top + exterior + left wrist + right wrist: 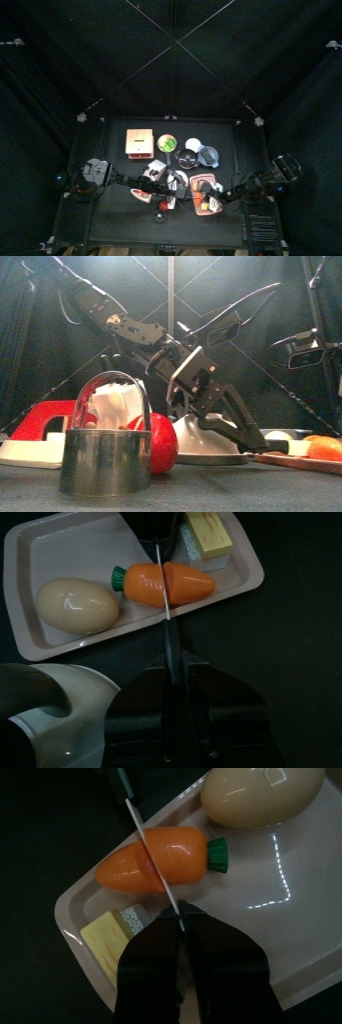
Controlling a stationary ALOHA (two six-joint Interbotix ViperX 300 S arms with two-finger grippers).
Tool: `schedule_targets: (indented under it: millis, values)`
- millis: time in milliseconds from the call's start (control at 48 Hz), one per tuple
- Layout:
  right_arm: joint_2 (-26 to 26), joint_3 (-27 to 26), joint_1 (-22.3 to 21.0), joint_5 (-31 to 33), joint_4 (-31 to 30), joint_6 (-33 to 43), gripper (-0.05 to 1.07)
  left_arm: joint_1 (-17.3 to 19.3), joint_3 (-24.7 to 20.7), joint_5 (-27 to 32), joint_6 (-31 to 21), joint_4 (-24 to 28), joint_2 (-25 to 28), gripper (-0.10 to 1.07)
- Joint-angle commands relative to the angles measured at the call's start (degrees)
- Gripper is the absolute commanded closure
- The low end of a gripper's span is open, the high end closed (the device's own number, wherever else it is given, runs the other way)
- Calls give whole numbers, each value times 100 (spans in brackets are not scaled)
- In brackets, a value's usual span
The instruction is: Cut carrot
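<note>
The carrot is a stubby orange toy with a green top, lying in a pale pinkish tray. A thin knife blade lies straight across its middle. In the left wrist view the blade comes out from between my left gripper jaws, just off the tray's rim. From the opposite side, the carrot shows under the same blade, which also runs out of my right gripper, hovering over the tray. Both grippers look shut on the knife, one at each end.
A cream egg and a yellow butter block share the tray. A white rounded vessel sits beside my left gripper. A metal cup and a red object stand at the table's front. A tan block and bowls lie further back.
</note>
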Motion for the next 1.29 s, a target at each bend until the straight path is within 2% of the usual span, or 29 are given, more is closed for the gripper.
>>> schedule_targets:
  millis: [0,938,1271]
  values:
    - [-26,35,-18,18,44,18,60,-62,53,176,-26,-26,26,67]
    - [220,-114,-167,-26,308,0,60,-44,70,255,-26,-132,88,67]
    - [35,-114,-211,9,167,-9,60,-53,62,264,-18,-123,-105,67]
